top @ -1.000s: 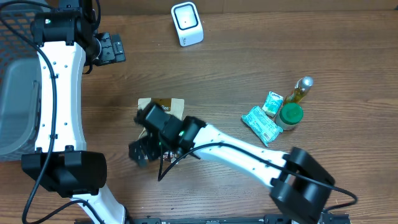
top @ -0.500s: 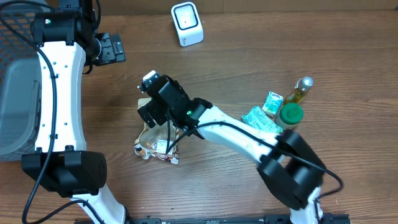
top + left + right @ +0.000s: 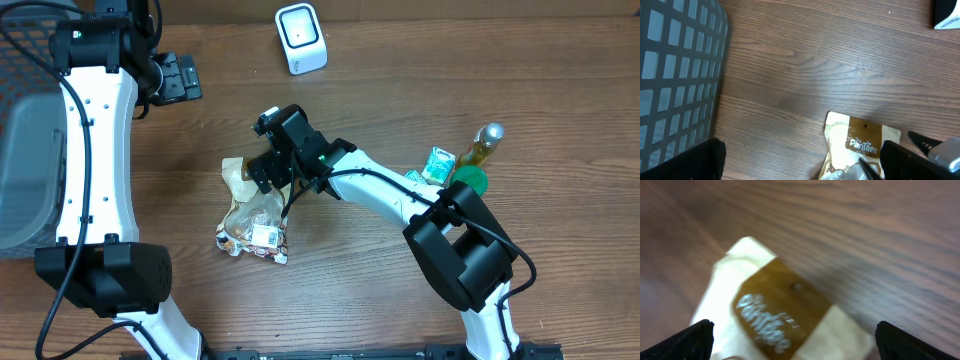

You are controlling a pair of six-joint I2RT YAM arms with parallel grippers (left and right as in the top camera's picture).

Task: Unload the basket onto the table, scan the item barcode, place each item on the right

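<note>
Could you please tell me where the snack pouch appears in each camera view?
Overhead: snack pouch left of centre.
Left wrist: snack pouch at bottom edge, right of centre.
Right wrist: snack pouch lower left to centre, blurred.
Shared landmark: the wooden table.

Left edge: wire basket [image 3: 25, 60] walls it off. The left arm [image 3: 95, 140] stands just beside it, running top to bottom, so you get no passage there.

Top centre: scanner [image 3: 300, 38], upright and alone. You have an open lane of bare wood between it and the snack pouch [image 3: 255, 215].

Centre: the pouch lies flat. The right arm [image 3: 380, 195] stretches across from lower right, and the right gripper [image 3: 262, 172], jaws spread wide, sits over the pouch's upper end, blocking your approach from that side.

Right: oil bottle [image 3: 485, 145], green-lidded jar [image 3: 468, 183] and green packet [image 3: 437, 163], bunched close with no finger gap between them.

Upper right and bottom centre: bare table [image 3: 560, 80], free to you.
</note>
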